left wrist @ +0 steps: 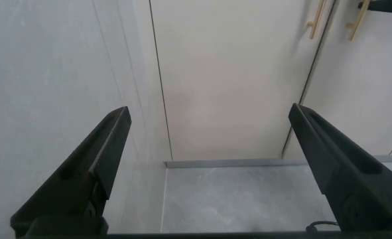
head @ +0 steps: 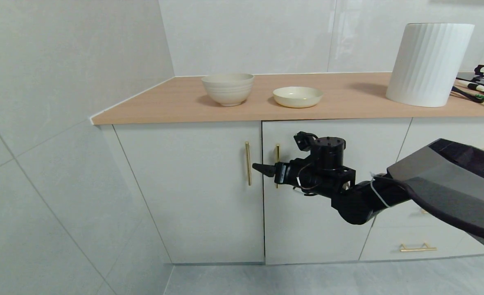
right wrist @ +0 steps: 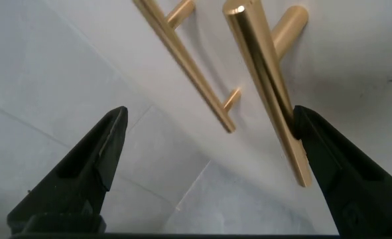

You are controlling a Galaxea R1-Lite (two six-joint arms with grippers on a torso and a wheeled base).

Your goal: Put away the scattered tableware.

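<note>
A deep cream bowl (head: 227, 88) and a shallow cream dish (head: 297, 96) stand on the wooden counter (head: 348, 94). Below them my right gripper (head: 264, 169) is held against the cabinet front, level with the two gold door handles (head: 248, 163). Seen from the right wrist, this gripper (right wrist: 210, 116) is open, and the nearer gold handle (right wrist: 265, 93) runs between its fingers, close beside one finger (right wrist: 338, 176). My left gripper (left wrist: 209, 113) is open and holds nothing; it hangs low, facing the left cabinet door (left wrist: 229, 79) and the floor.
A tall white ribbed container (head: 428, 63) stands at the counter's right, with several utensils (head: 477, 88) behind it. Tiled walls close off the left side. A drawer with a gold pull (head: 417, 247) sits low on the right. Grey floor (left wrist: 235, 199) lies before the cabinet.
</note>
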